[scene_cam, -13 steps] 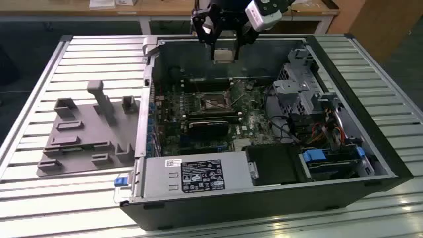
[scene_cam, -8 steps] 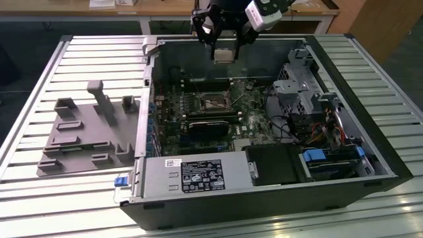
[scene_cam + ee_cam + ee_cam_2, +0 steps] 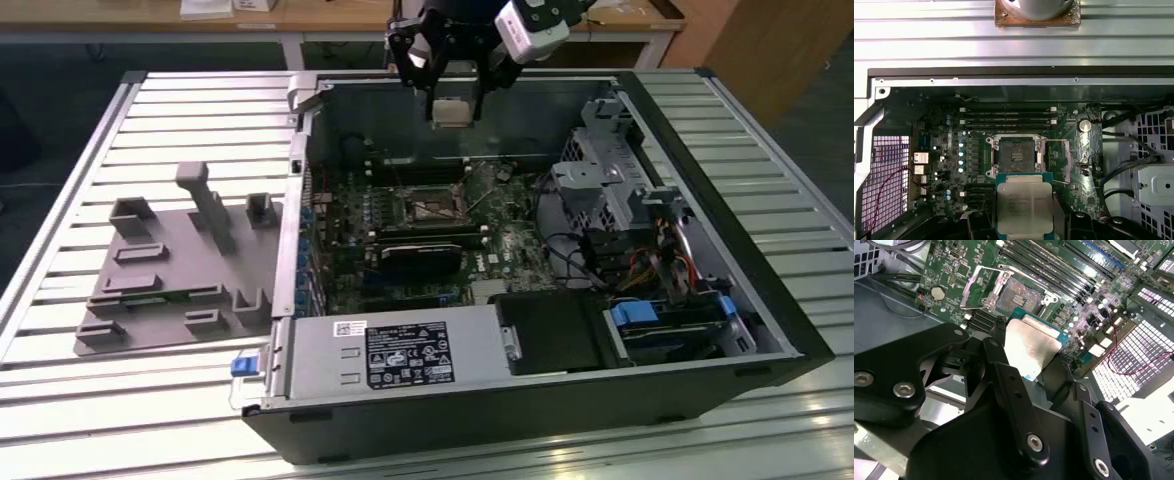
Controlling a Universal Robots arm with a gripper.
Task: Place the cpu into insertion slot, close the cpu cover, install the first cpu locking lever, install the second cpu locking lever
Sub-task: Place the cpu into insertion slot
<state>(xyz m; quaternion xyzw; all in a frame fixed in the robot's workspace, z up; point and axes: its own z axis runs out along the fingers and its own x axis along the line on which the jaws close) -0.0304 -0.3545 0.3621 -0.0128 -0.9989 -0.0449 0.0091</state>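
The cpu (image 3: 451, 110), a flat square chip with a silvery top, hangs above the back of the open computer case, with my gripper (image 3: 451, 106) shut on its two sides. In both wrist views the cpu (image 3: 1031, 347) (image 3: 1024, 206) sits between the black fingers (image 3: 1004, 375), held by my gripper (image 3: 1029, 357) (image 3: 1024, 222). The insertion slot (image 3: 430, 207) (image 3: 1020, 292) (image 3: 1015, 155) lies bare on the green board, below and in front of the chip. The cpu cover (image 3: 978, 287) (image 3: 1059, 161) is swung open to one side of the slot.
The case walls (image 3: 300, 180) ring the board. A black card (image 3: 420, 260) lies just in front of the slot, and long memory slots (image 3: 1006, 117) lie behind it. A drive cage with cables (image 3: 621, 195) fills the exterior view's right. A grey fixture (image 3: 174, 270) sits outside on the slatted table.
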